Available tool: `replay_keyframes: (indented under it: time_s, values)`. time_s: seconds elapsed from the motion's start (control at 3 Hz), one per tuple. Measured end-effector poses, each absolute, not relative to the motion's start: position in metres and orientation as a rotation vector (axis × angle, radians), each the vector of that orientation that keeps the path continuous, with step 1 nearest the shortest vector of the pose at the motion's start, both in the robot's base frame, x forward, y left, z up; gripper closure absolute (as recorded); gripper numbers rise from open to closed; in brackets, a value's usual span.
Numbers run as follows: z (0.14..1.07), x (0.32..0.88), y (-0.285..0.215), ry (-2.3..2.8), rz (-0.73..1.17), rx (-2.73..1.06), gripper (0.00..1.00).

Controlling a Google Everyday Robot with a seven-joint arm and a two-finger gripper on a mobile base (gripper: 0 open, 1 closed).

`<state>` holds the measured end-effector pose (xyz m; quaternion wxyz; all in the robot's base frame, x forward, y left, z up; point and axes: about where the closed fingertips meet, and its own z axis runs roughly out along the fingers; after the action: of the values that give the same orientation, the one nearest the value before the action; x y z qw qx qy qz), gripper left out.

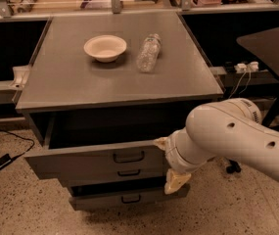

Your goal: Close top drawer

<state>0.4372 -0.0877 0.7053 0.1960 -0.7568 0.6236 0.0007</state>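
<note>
The top drawer [80,163] of the grey cabinet is pulled out, and its dark inside shows under the cabinet top. Its black bar handle [128,156] sits at the centre of the front. My gripper [169,162] is at the right part of the drawer front, just right of the handle. It is open and empty. One beige fingertip [161,142] is at the drawer's top edge and the other fingertip [177,182] hangs lower. My white arm [237,141] comes in from the right and hides the drawer's right end.
Of the two shallower drawers [124,197] below, only the bottom one is partly out. On the cabinet top [70,82] stand a white bowl [105,47] and a lying plastic bottle [149,52]. A dark table [271,45] stands at right. A cable and a black box [3,161] lie on the floor at left.
</note>
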Motion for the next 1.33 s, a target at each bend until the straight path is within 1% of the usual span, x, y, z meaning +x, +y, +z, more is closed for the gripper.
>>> replay_keyframes:
  time_s: [0.33, 0.67, 1.0, 1.33]
  values:
    - [0.704, 0.423, -0.086, 1.747, 0.016, -2.12, 0.19]
    - [0.682, 0.41, -0.085, 1.797, 0.088, -2.161, 0.34]
    - [0.663, 0.411, -0.085, 1.831, 0.121, -2.196, 0.33]
    - [0.661, 0.399, -0.099, 1.909, 0.063, -2.172, 0.28]
